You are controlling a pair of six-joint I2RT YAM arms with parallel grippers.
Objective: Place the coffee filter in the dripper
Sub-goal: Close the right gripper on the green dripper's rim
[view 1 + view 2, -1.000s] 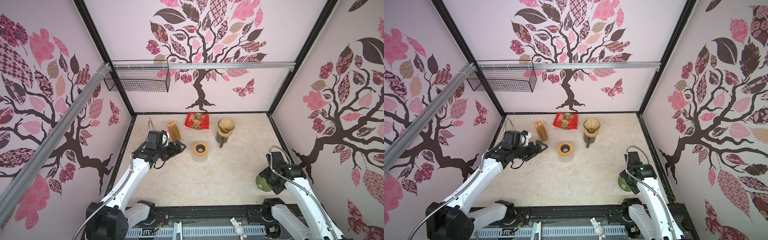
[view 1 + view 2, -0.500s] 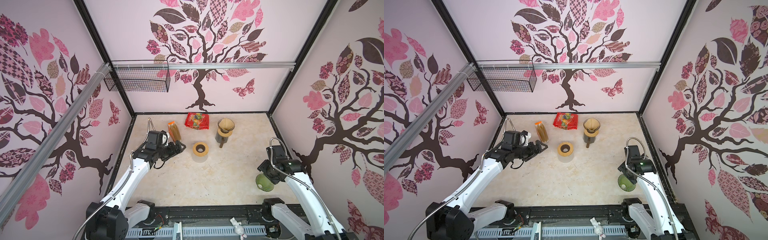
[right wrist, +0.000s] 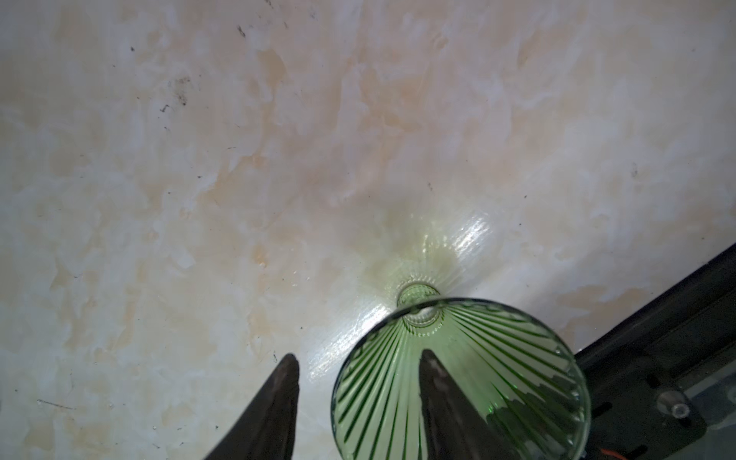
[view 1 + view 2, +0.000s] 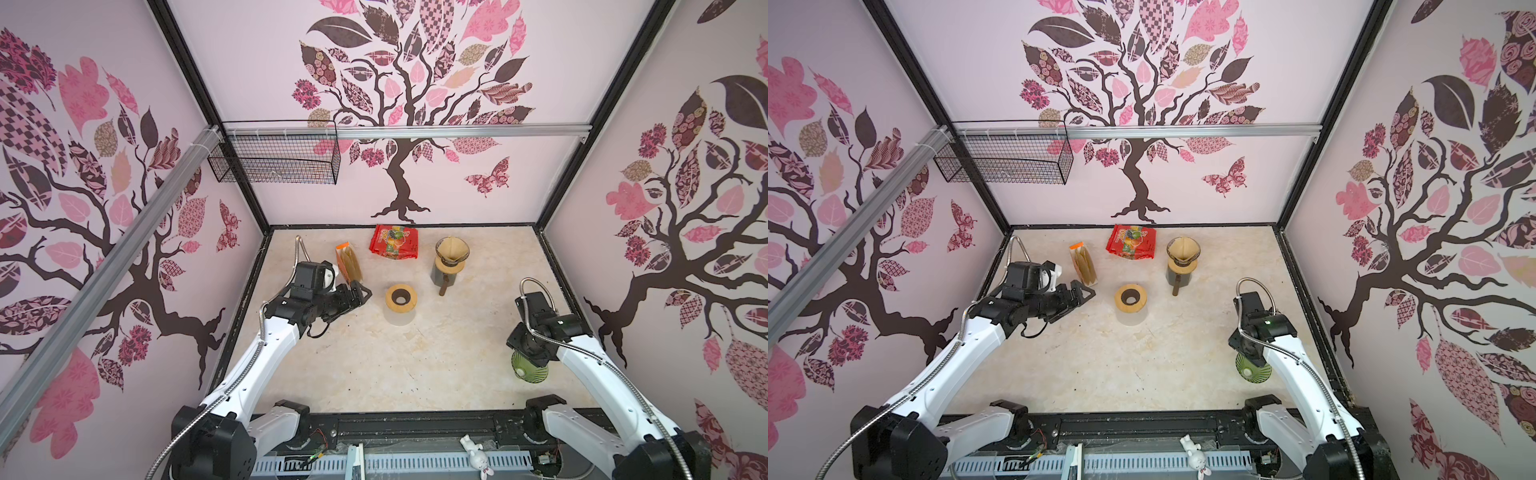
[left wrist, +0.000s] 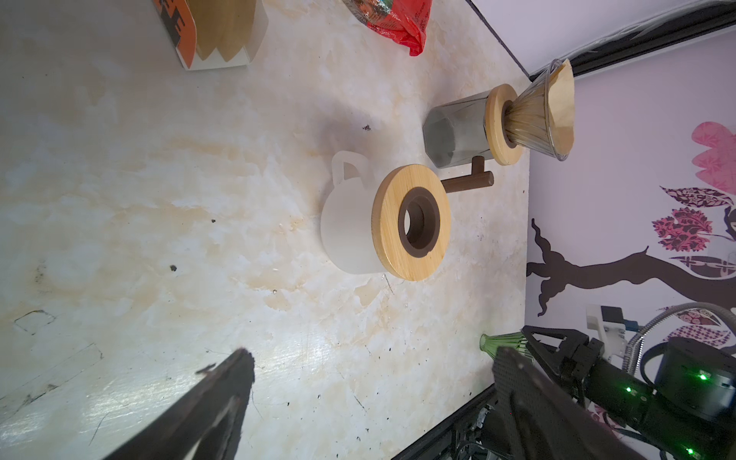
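**Fig.** Rim grasp on the green dripper, ahead of loading a filter. We show the right fingers parted astride the glass wall, one inside the cone and one outside. The outer one stands just clear of the rim, so nothing is gripped yet. The green dripper stands narrow end down near the front right of the tabletop. The left fingers are spread wide and empty, near the box and pointing toward the mug capped by a wooden ring. The filters, brown and folded, stand in that box, well apart from the green dripper. A seated filter already lines the clear dripper on the grey jar.

We judge the step to be securing the green dripper, perhaps for seating on the ring. To do it well:
- we would close slowly and squarely on the thin wall, since the small foot may let the cone tip or skid under a one-sided push;
- we would pinch below the lip and lift straight;
- the left arm should then draw a single filter, not a bundle.

We can read no writing. The box has dark block letters on an orange panel, cut off in the left wrist view. The red packet bears fruit art and lettering too small to read
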